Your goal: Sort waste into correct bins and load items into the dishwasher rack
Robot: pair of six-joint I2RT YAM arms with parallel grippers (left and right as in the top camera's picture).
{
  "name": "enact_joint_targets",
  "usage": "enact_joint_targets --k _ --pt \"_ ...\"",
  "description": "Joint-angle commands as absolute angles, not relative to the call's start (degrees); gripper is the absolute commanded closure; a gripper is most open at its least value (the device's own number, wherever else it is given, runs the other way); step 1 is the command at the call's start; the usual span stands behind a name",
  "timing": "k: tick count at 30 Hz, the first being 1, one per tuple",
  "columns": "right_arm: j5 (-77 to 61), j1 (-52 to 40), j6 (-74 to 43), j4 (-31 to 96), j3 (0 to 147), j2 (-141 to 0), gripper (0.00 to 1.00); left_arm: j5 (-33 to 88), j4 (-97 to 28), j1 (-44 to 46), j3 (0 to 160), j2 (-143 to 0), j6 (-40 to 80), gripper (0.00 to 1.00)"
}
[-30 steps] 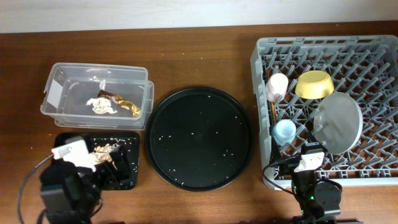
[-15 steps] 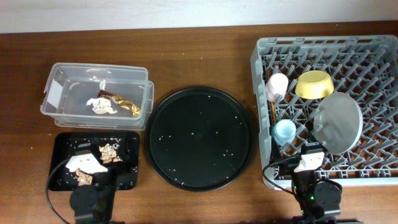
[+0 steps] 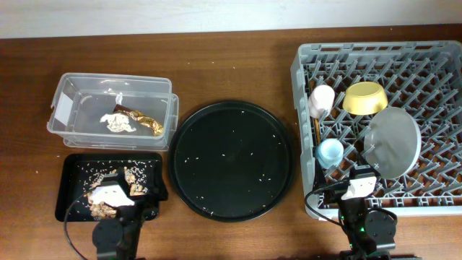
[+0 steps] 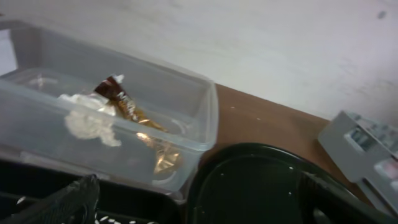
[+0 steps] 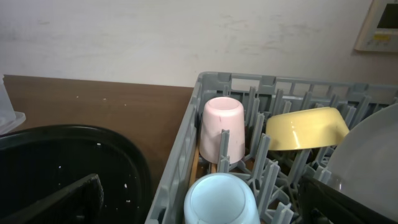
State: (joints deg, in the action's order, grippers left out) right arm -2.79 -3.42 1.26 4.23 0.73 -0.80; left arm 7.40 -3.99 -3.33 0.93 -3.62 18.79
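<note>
Clear plastic makes up the tub point(image 3: 66, 87), which holds one crumpled tissue point(image 3: 115, 123) and one gold-brown wrapper point(image 3: 149, 124) lying side by side. Just in front of it, the shallow black tray point(image 3: 71, 167) carries a few clumps of tan food scraps point(image 3: 131, 176) among many loose white grains. That makes two bins.

The grey rack point(image 3: 433, 68) on the right of the surface holds two cups, one pink point(image 3: 321, 101) and one blue point(image 3: 330, 152). It also holds one yellow bowl point(image 3: 364, 97) tipped on its side and one pale plate point(image 3: 393, 142) leaning among the pegs. One pair of chopsticks point(image 3: 315, 128) is only just visible along the rack's left wall. The one large round tray point(image 3: 231, 115) between bins and rack bears only scattered grains.

By appearance, the tissue is soft and weightless and could be pinched anywhere. The wrapper is light, crinkly and likely slippery, so it is best nipped at a folded end. The scraps look crumbly and apt to shed grains. The cups, bowl and plate look stiff and smooth, and a rim or edge offers the surest hold. The chopsticks are thin and apt to roll.

The left claw point(image 4: 196, 180) hangs released and empty over the near edge of the black tray. The right claw point(image 5: 199, 180) is likewise spread wide, grasping nothing, at the rack's near-left corner beside the blue cup.
</note>
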Motion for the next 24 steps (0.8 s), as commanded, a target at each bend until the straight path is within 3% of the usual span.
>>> enact_joint_targets --k 1,6,11,15,24 --pt "-2.31 -3.75 0.56 4.29 0.32 -0.25 0.02 6.98 -3.95 -0.34 0.49 -2.07 9.19 0.01" --pt "-2.31 -3.75 0.56 4.29 0.32 -0.25 0.02 4.56 -4.32 3.40 0.49 -1.67 -3.33 0.01" --pt "-2.31 -3.75 0.56 4.29 0.32 -0.25 0.02 -3.57 -4.62 4.34 0.49 -1.67 -3.84 0.00" --pt "-2.31 -3.75 0.56 4.29 0.32 -0.25 0.01 -4.32 -4.56 4.27 0.49 -1.67 -8.93 0.01" --pt "-2.31 -3.75 0.56 4.29 0.32 -0.25 0.02 -2.59 -4.71 1.65 0.54 -1.08 -7.01 0.01"
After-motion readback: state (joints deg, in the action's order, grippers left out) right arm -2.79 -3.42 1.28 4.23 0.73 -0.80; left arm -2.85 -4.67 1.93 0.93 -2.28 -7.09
